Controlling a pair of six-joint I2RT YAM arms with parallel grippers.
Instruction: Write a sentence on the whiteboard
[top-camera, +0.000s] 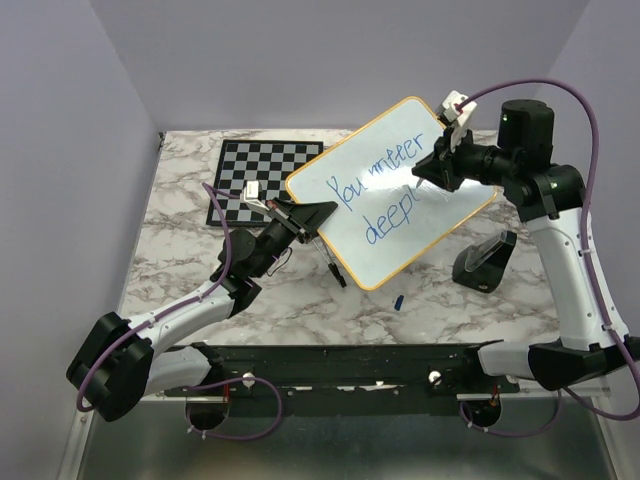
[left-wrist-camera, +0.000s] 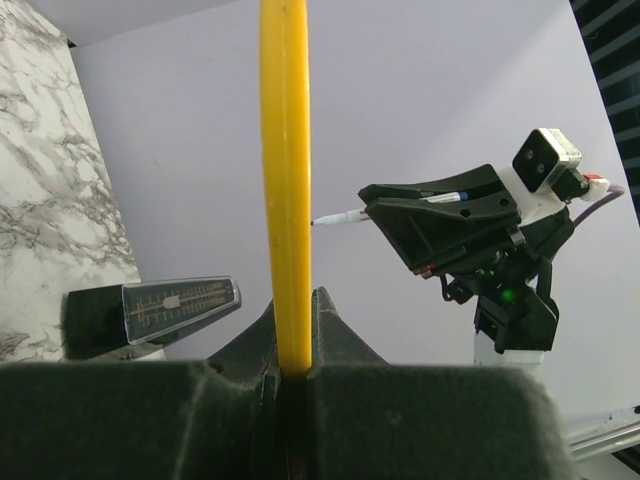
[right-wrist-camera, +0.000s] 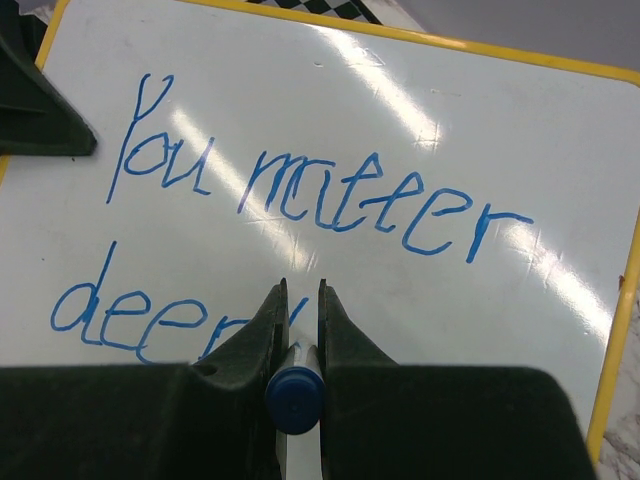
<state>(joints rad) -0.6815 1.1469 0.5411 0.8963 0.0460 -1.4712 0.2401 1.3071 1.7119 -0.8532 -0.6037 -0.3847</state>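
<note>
Here, the left hand (top-camera: 322, 213) pinches the whiteboard (top-camera: 400, 200) by its frame, tilted just right of the chessboard (top-camera: 250, 175); the right hand (top-camera: 422, 174) clamps a marker (right-wrist-camera: 295, 396). The sentence (right-wrist-camera: 330, 200) reads "You matter deepl"; the final letter remains.

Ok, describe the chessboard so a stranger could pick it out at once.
Start at the marble table; on its far half, left of centre, the chessboard lies flat. Black-and-white checks set it apart from the yellow-framed whiteboard tilted up beside it.
</note>
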